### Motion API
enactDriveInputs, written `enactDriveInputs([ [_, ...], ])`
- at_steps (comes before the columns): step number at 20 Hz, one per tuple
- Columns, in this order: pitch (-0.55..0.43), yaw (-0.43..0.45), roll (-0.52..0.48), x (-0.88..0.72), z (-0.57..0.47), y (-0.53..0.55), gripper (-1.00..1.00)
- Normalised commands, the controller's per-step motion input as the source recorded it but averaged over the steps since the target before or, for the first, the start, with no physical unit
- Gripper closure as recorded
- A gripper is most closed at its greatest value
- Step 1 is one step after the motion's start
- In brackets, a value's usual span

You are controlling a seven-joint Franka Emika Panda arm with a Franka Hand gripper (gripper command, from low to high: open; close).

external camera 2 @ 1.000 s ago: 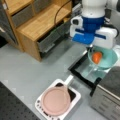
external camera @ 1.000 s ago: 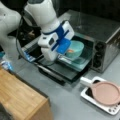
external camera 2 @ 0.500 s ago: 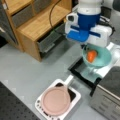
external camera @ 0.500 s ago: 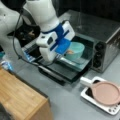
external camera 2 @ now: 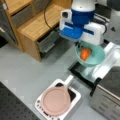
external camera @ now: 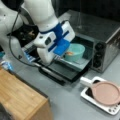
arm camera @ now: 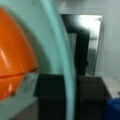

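- Hand [external camera 2: 81,46]: clamped on the near rim of the teal plastic bowl [external camera 2: 96,58].
- Bowl is held above the open door [external camera: 71,67] of the steel toaster oven [external camera: 100,37], w/ a smooth orange round object [external camera 2: 85,53] inside.
- Risk: a weak grip could let the bowl slide or tip, rolling the object out.
- Pink round plate [external camera 2: 55,100] on a white tray lies on the grey counter [external camera 2: 27,72], in front of the oven.

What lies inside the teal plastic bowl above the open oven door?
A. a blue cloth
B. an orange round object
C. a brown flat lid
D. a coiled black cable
B: an orange round object sits inside the teal plastic bowl, just below the end effector.
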Motion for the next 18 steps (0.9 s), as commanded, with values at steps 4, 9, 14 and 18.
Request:
enactDriveInputs([
  [4,0.315,0.037,-0.110,0.32,0.31,-0.12,1.00],
  [9,0.297,0.009,-0.124,0.39,0.28,-0.16,1.00],
  [14,0.307,0.006,-0.114,0.49,0.34,-0.23,1.00],
  [18,0.375,-0.022,-0.078,0.57,0.55,-0.21,1.00],
])
